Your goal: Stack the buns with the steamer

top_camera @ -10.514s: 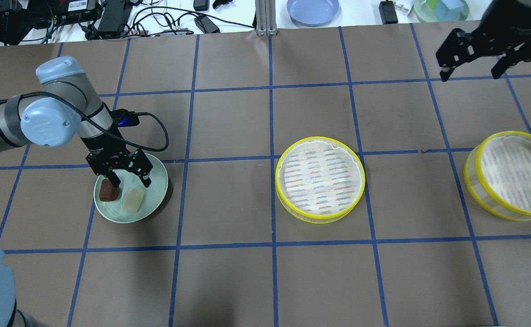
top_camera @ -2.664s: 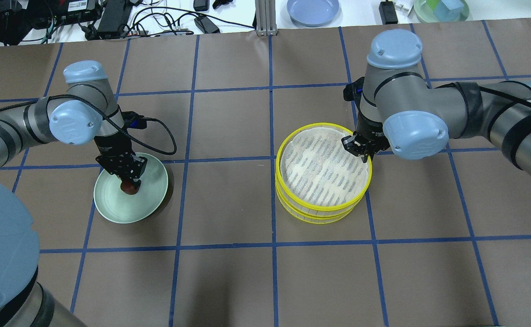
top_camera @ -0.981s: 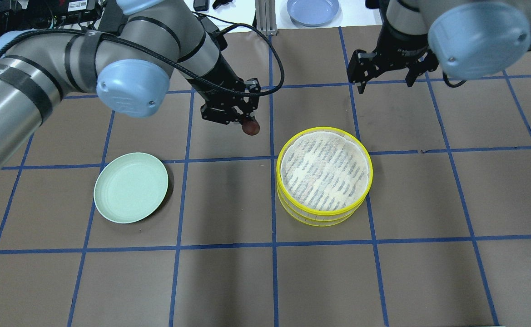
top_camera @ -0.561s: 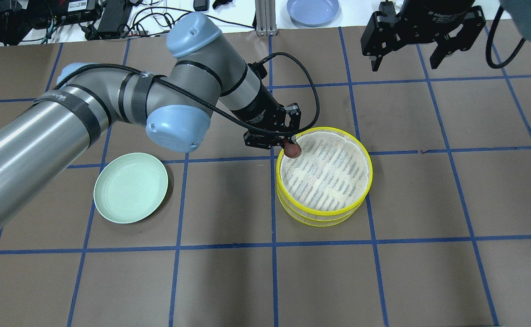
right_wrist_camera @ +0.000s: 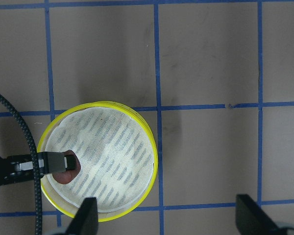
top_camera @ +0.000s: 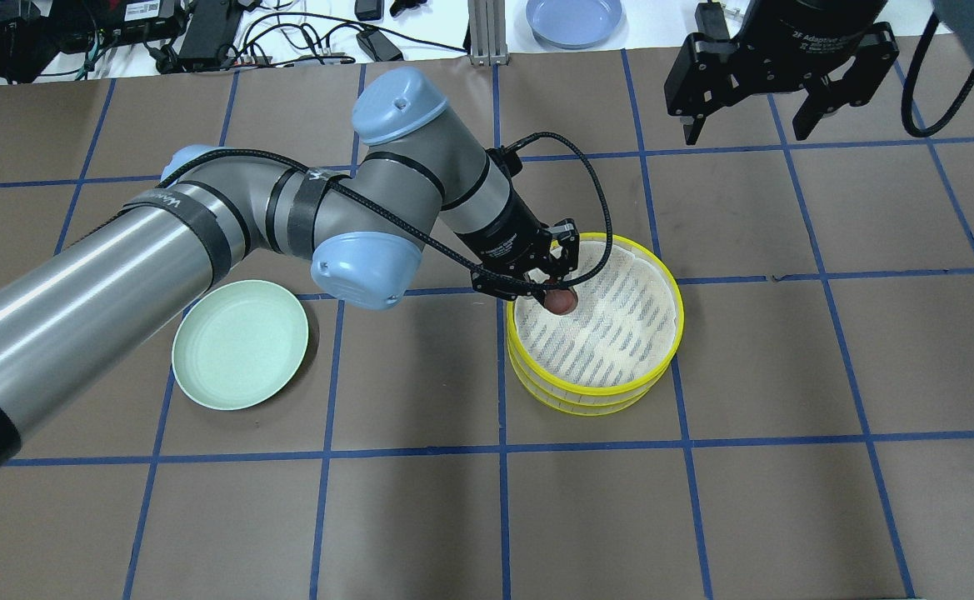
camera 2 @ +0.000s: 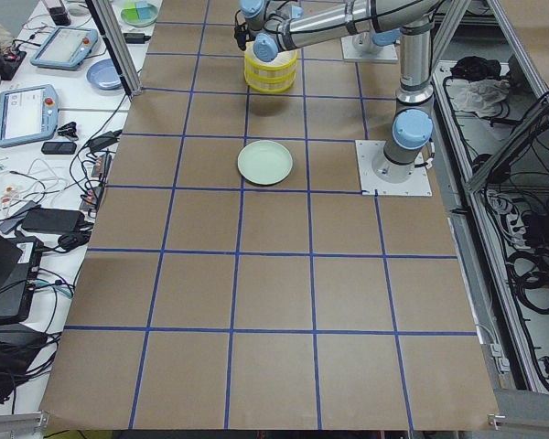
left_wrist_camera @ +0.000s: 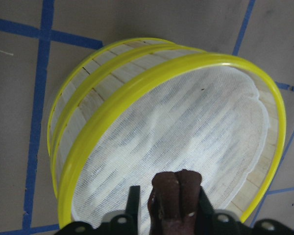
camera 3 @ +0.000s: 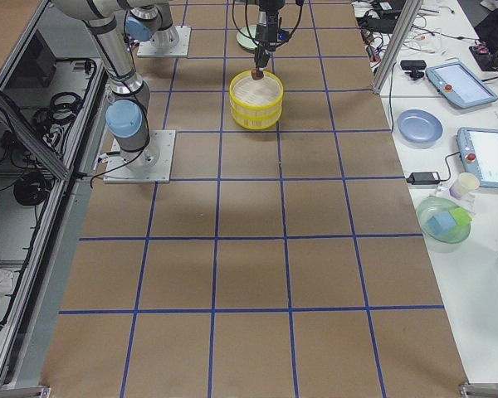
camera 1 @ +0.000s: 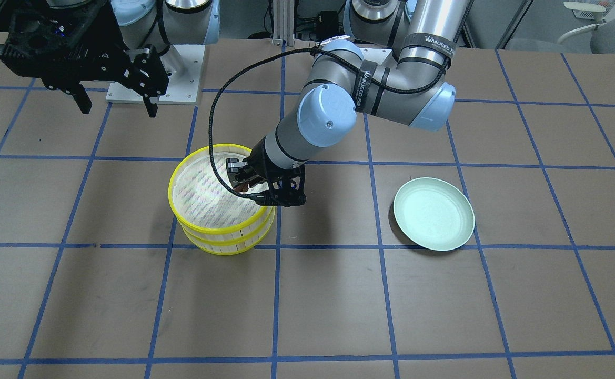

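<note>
Here, creased brown bun (left_wrist_camera: pixel 175 198), gauzy round steamer (left_wrist_camera: pixel 201 117).

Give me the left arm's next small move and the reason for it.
Probably ease the left hand straight down a little, then open it. It is shut on the brown bun, which hangs inside the yellow rim of the top steamer tier, near its edge and seemingly just above the mesh floor. The right hand is open and well away.
</note>
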Controlling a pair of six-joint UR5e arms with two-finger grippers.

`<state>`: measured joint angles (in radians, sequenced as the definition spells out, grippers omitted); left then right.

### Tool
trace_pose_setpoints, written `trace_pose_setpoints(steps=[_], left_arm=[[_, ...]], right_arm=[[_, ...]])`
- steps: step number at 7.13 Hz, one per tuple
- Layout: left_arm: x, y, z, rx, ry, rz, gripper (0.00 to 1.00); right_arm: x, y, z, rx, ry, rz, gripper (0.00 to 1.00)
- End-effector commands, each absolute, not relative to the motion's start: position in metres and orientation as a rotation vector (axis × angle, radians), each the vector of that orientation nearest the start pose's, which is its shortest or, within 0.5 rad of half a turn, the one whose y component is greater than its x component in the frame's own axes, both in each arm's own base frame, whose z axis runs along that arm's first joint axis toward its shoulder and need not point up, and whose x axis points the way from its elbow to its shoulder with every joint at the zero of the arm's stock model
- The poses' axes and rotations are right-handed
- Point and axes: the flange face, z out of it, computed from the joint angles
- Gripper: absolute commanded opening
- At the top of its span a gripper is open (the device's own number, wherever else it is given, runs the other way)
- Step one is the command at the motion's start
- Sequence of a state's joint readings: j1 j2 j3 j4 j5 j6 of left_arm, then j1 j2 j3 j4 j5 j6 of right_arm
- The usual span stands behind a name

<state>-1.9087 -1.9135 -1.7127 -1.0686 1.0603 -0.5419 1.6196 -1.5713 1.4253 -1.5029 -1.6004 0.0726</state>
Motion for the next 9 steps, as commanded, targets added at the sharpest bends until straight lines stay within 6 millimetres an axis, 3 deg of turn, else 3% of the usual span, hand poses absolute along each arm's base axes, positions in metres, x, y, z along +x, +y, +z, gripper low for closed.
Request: trace_pose_setpoints(steps=[1,3,4,5,6,8,9], left_arm=[[-0.363,-0.502,0.298,-0.349,3.556,0.310,1.00],[-0.360,-0.504,0.299,-0.347,3.523,0.274,1.00],[-0.350,-0.509,0.316,-0.355,3.497,0.184,1.00],[-0.315,-0.528,0.337,-0.435,3.419,0.080,1.00],[-0.286,-0.546,0.372,-0.519,3.409,0.026,1.00],[-0.222,-0.555,0.420,-0.295,3.235,-0.051,1.00],[-0.170,-0.555,0.441,-0.153,3.232,-0.033,1.00]], right_arm=[[0.156,-0.487,0.553,0.040,3.151,-0.125,1.00],[0.155,-0.486,0.545,0.042,3.155,-0.106,1.00],[0.154,-0.487,0.545,0.042,3.156,-0.116,1.00],[0.155,-0.487,0.545,0.042,3.155,-0.115,1.00],[0.154,-0.487,0.545,0.042,3.158,-0.116,1.00],[0.155,-0.487,0.545,0.037,3.155,-0.118,1.00],[0.155,-0.487,0.545,0.037,3.155,-0.120,1.00]])
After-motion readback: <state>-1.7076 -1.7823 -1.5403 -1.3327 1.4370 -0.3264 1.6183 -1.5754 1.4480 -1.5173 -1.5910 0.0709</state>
